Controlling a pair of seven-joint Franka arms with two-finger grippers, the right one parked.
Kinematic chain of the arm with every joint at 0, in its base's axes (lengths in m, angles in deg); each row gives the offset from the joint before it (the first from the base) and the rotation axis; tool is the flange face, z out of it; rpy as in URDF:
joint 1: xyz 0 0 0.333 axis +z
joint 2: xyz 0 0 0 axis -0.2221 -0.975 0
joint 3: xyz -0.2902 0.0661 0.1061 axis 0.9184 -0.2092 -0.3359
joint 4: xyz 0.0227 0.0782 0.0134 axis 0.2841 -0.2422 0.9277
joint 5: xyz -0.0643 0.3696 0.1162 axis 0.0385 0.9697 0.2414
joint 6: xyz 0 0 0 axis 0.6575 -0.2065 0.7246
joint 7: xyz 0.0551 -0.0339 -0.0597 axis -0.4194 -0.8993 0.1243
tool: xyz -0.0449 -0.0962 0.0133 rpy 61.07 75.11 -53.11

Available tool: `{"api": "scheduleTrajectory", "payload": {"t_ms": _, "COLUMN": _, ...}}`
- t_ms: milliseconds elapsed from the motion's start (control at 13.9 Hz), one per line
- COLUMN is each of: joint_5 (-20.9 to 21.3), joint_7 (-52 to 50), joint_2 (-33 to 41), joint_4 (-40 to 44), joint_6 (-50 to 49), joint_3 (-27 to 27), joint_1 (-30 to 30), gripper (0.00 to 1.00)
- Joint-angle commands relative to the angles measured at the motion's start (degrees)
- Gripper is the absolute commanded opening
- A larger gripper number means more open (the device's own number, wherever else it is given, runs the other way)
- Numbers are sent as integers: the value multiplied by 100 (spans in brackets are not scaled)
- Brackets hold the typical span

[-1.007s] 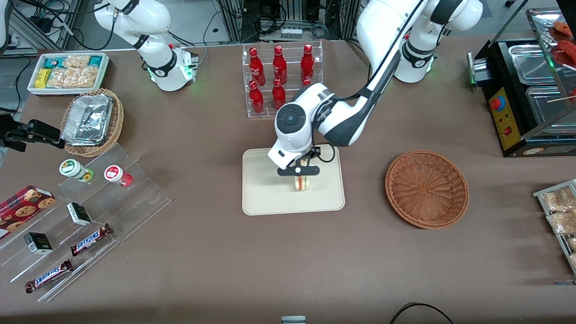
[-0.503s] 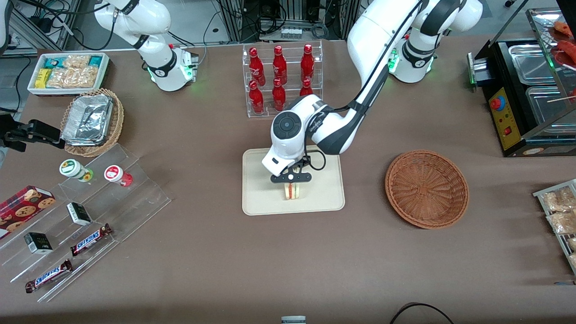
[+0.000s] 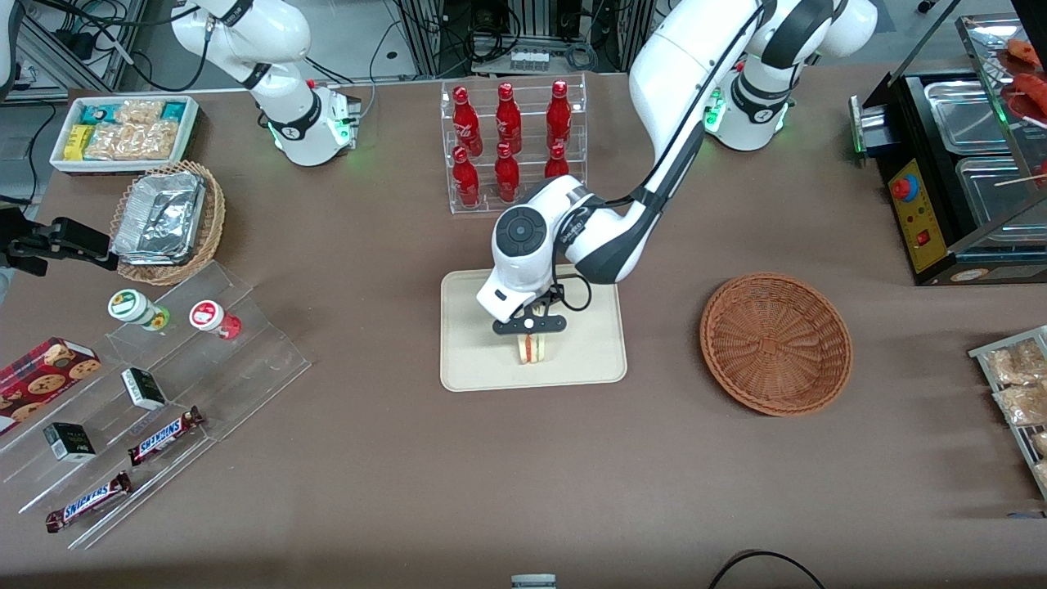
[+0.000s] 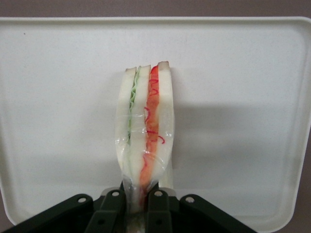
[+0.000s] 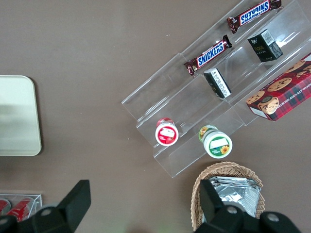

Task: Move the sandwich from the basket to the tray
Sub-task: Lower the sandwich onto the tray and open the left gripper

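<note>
The sandwich (image 3: 532, 349), a pale wedge with red, white and green layers in clear wrap, hangs just over the cream tray (image 3: 474, 360), about at the tray's middle. My left gripper (image 3: 530, 335) is shut on the sandwich (image 4: 144, 131), pinching its wrapped end between the black fingers (image 4: 113, 208). Whether the sandwich touches the tray (image 4: 58, 97) I cannot tell. The reddish-brown basket (image 3: 775, 342) stands empty on the table beside the tray, toward the working arm's end.
A clear rack of red bottles (image 3: 509, 139) stands farther from the front camera than the tray. Toward the parked arm's end lie a clear stepped shelf (image 3: 164, 393) with snacks and a tan wicker basket with foil trays (image 3: 168, 221). A black food warmer (image 3: 957, 172) stands toward the working arm's end.
The gripper has carried the sandwich a little toward the parked arm's end and nearer the front camera over the tray; since half a second ago it has hardly moved.
</note>
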Motion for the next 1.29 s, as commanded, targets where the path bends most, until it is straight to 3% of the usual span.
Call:
{"api": "scheduleTrajectory", "payload": {"t_ms": 0, "joint_5": 32, "joint_7": -238, "joint_2": -135, "joint_4": 174, "joint_6": -61, "joint_3": -88, "joint_1": -170, "gripper": 0}}
{"api": "scheduleTrajectory", "payload": {"t_ms": 216, "joint_5": 32, "joint_7": -247, "joint_2": -161, "joint_4": 174, "joint_6": -62, "joint_3": -88, "joint_1": -170, "gripper": 4}}
{"api": "scheduleTrajectory", "payload": {"t_ms": 288, "joint_5": 32, "joint_7": -256, "joint_2": -170, "joint_4": 174, "joint_6": -62, "joint_3": -88, "joint_1": -179, "gripper": 44}}
{"api": "scheduleTrajectory", "payload": {"t_ms": 431, "joint_5": 32, "joint_7": -265, "joint_2": -179, "joint_4": 174, "joint_6": -53, "joint_3": -88, "joint_1": -179, "gripper": 100}}
{"api": "scheduleTrajectory", "payload": {"t_ms": 719, "joint_5": 50, "joint_7": -344, "joint_2": -65, "joint_4": 201, "joint_6": -193, "joint_3": -97, "joint_1": -179, "gripper": 100}}
{"api": "scheduleTrajectory", "payload": {"t_ms": 1222, "joint_5": -38, "joint_7": -230, "joint_2": 514, "joint_4": 957, "joint_6": -1713, "joint_3": -97, "joint_1": -74, "gripper": 100}}
